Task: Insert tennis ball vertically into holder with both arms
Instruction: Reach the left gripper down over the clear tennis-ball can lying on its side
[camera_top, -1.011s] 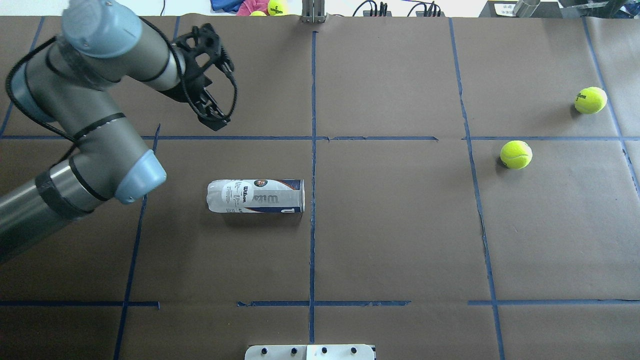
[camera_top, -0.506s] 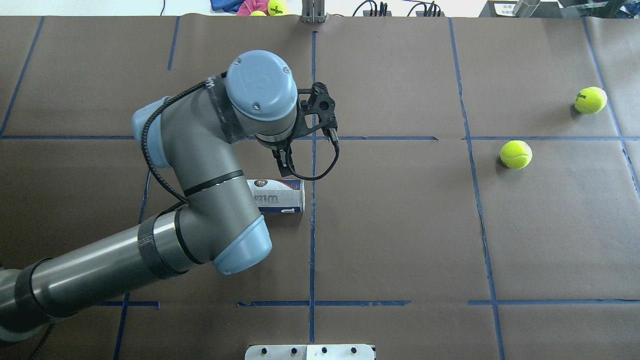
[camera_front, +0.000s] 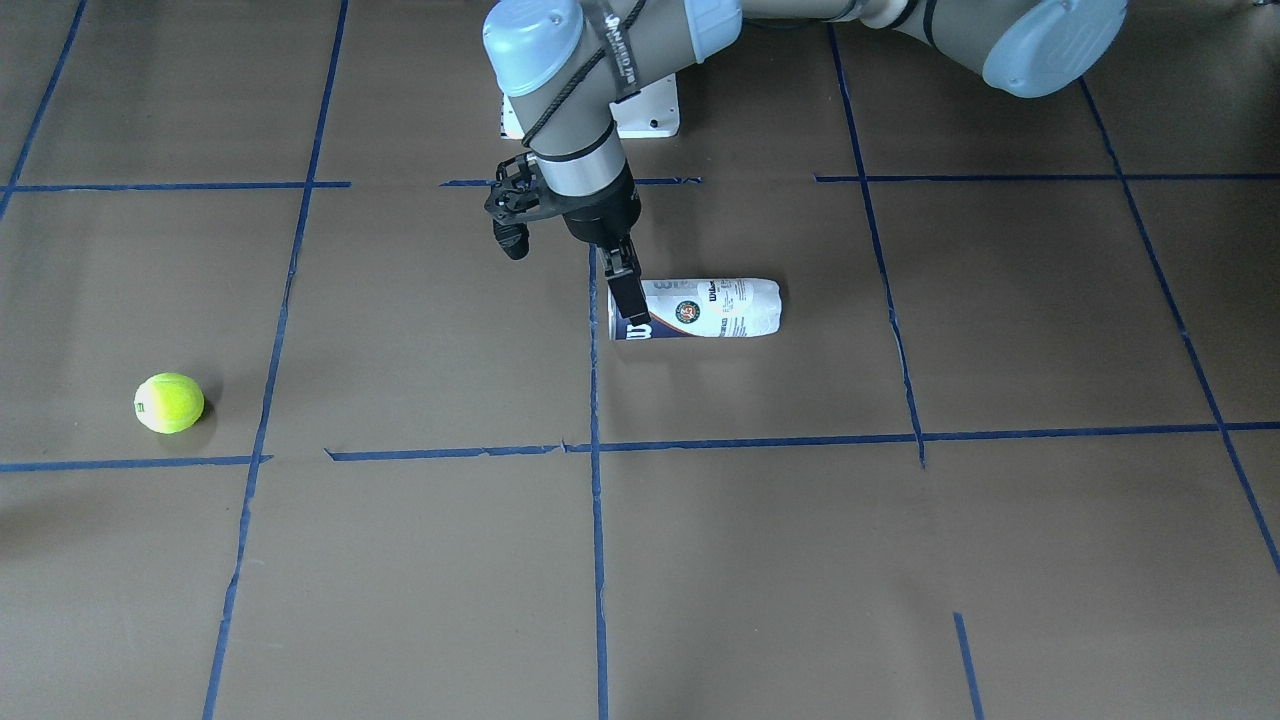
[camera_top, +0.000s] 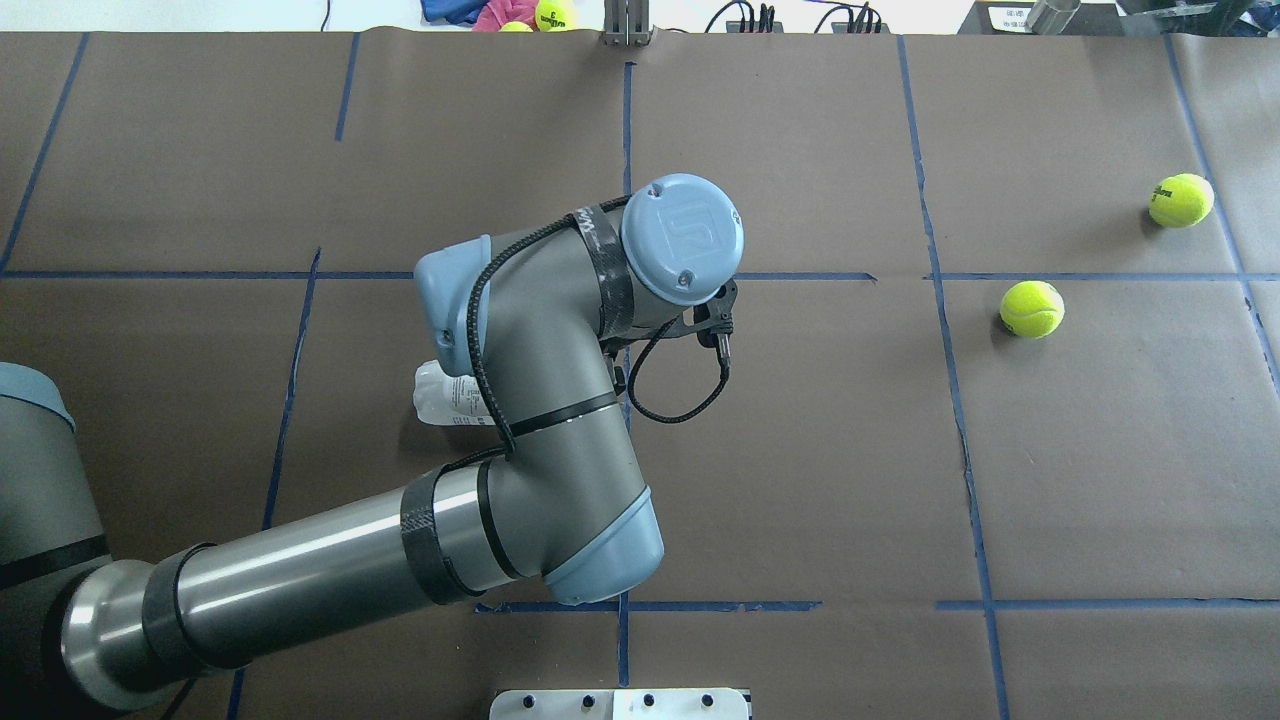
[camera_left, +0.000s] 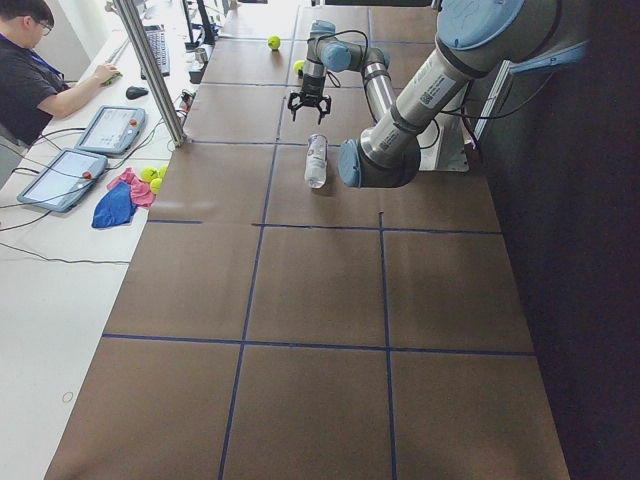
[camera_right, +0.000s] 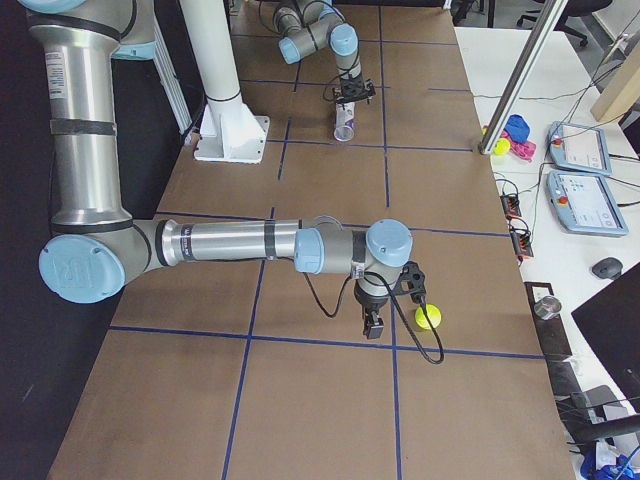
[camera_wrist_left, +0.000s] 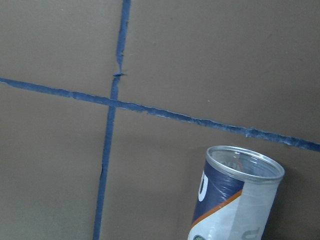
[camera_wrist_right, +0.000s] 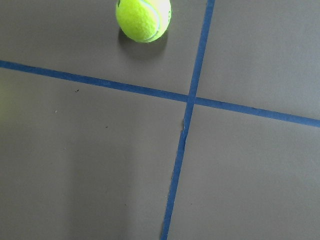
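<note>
The holder (camera_front: 710, 308), a clear can with a white and navy Wilson label, lies on its side. Its open end faces the blue centre tape line. My left arm covers most of it in the overhead view (camera_top: 445, 395). My left gripper (camera_front: 628, 298) hangs fingers-down right over the can's open end and looks open and empty. The left wrist view shows the can's open rim (camera_wrist_left: 244, 162) at lower right. A tennis ball (camera_top: 1032, 308) lies far to the right. My right gripper (camera_right: 372, 325) shows only in the exterior right view, beside a ball (camera_right: 428, 317). It is empty, but I cannot tell whether it is open or closed.
A second tennis ball (camera_top: 1181, 200) lies near the far right edge. The right wrist view shows one ball (camera_wrist_right: 143, 20) above a blue tape crossing. The white base plate (camera_top: 620, 703) sits at the near edge. An operator (camera_left: 30, 70) sits beyond the far edge.
My left arm has swung right and down from the far left to over the can, now hiding most of it from above. The can and both balls have not moved.
</note>
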